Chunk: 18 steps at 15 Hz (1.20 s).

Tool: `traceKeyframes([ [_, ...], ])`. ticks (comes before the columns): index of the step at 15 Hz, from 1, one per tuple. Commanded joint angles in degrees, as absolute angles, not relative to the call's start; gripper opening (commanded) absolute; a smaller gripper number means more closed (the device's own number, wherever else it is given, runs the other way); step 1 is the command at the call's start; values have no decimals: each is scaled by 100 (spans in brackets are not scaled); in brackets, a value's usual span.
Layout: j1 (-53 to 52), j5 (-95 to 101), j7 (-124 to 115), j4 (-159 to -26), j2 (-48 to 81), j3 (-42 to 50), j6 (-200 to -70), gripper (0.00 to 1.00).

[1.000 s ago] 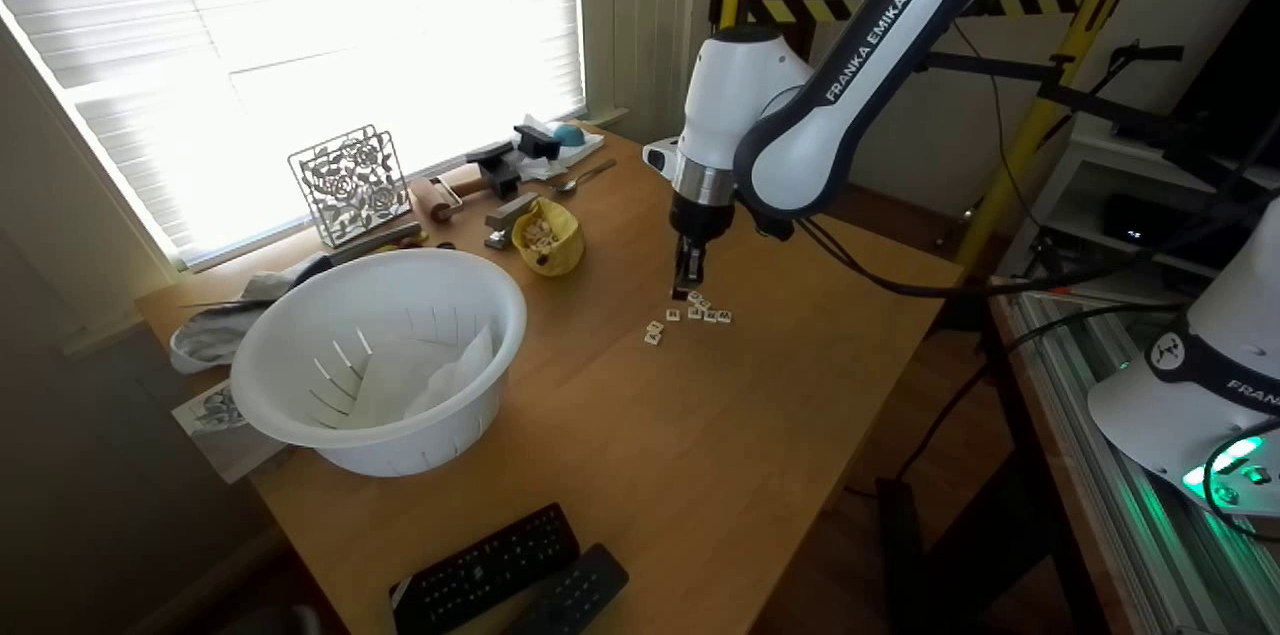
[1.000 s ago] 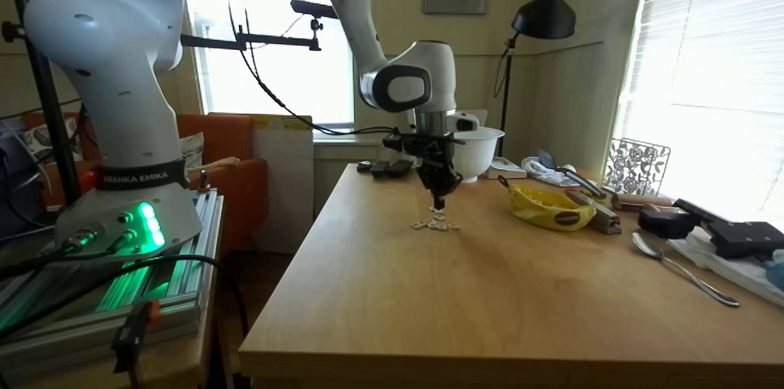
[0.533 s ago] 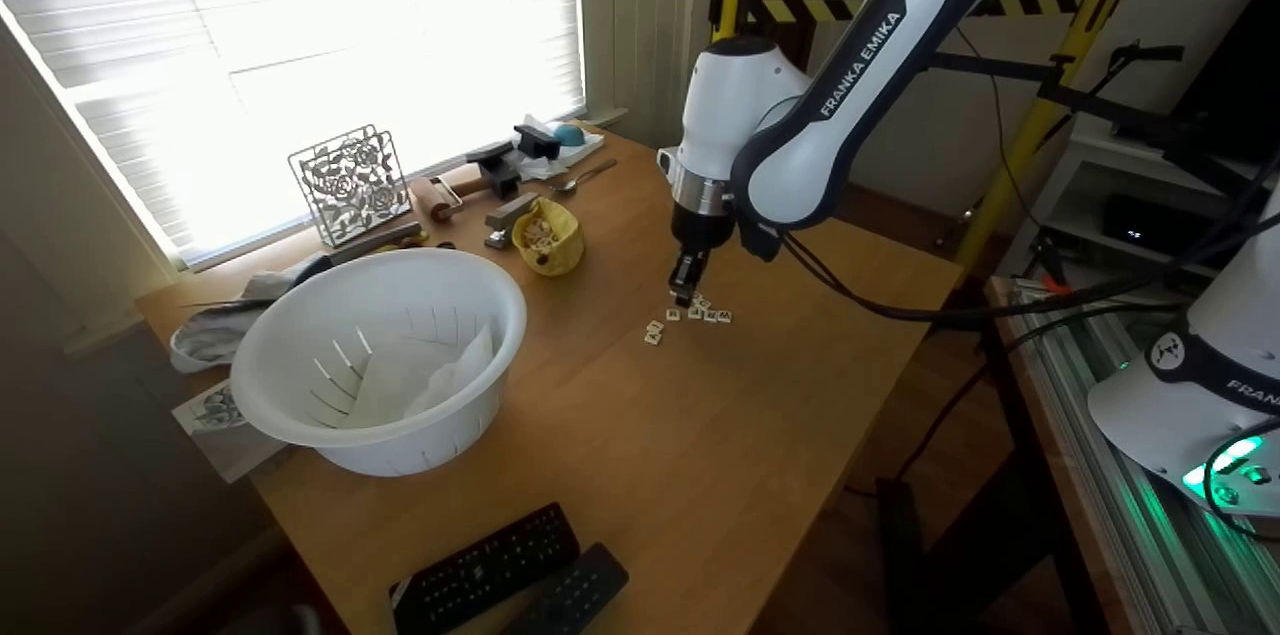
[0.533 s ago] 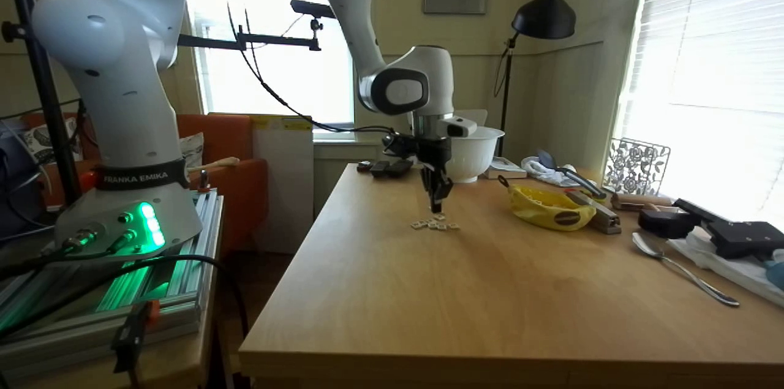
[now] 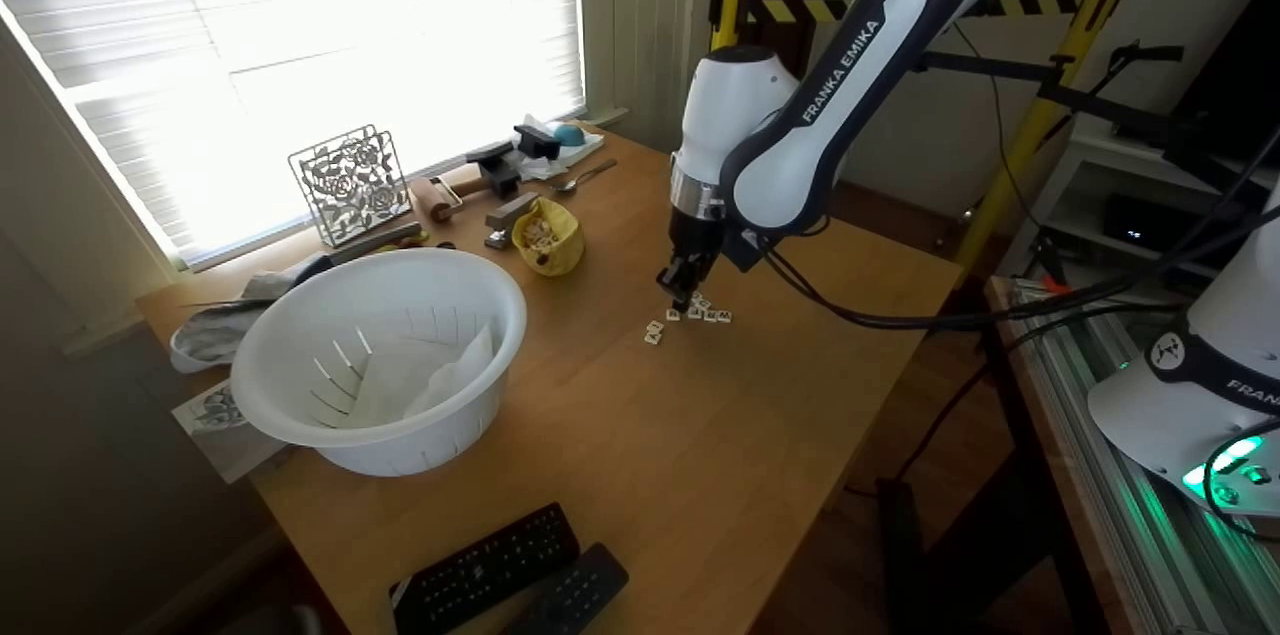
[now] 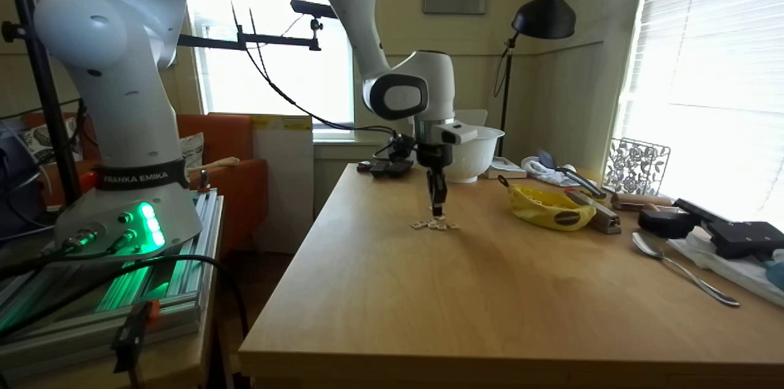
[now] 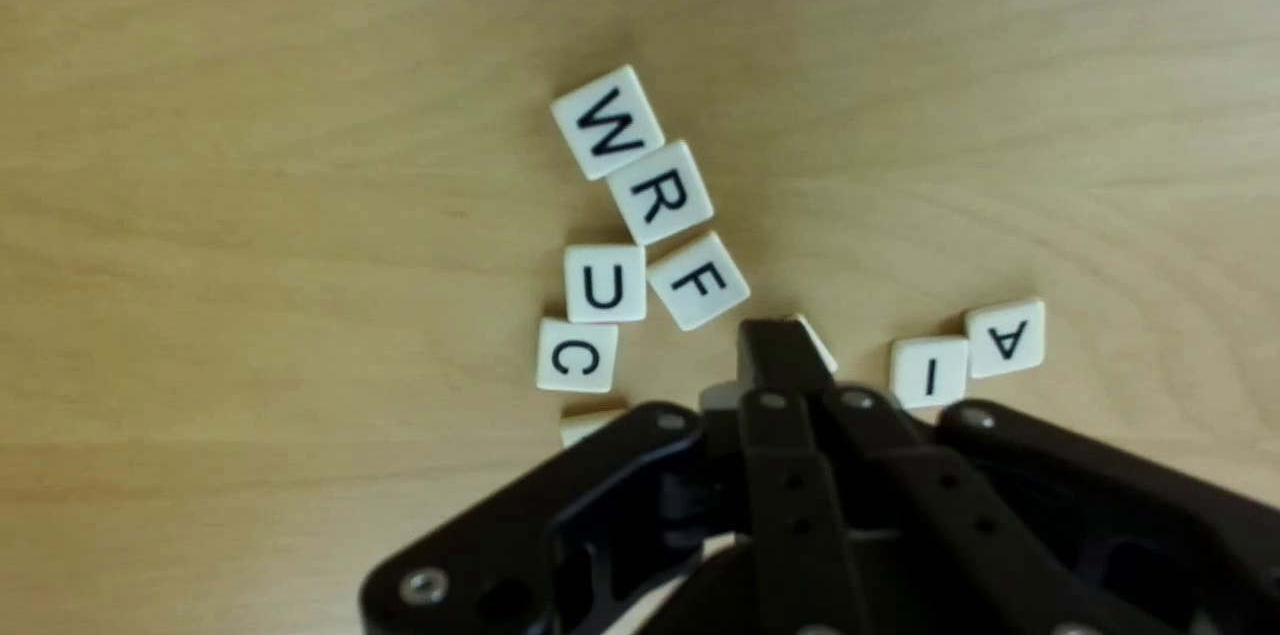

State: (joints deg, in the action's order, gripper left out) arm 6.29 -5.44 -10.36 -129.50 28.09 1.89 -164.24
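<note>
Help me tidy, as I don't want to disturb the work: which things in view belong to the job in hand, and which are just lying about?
Seem to belong:
letter tiles
gripper, shut and close to them; contact unclear

Seem to be just lying about:
white bowl
two black remotes
spoon
yellow pouch, though its pale pieces might belong

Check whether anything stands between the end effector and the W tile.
A straight slide over the tabletop from the end effector to the W tile would likely run into the R tile and perhaps brush the F tile. From above, nothing visible covers the W tile.
</note>
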Motion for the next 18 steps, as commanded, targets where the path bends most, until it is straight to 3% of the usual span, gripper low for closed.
traceKeyframes([
  [1, 569, -965, -1294, -12824, 2981, 200, -16648, 0],
  [18, 421, -269, -201, -12719, 3167, 366, -16628, 0],
])
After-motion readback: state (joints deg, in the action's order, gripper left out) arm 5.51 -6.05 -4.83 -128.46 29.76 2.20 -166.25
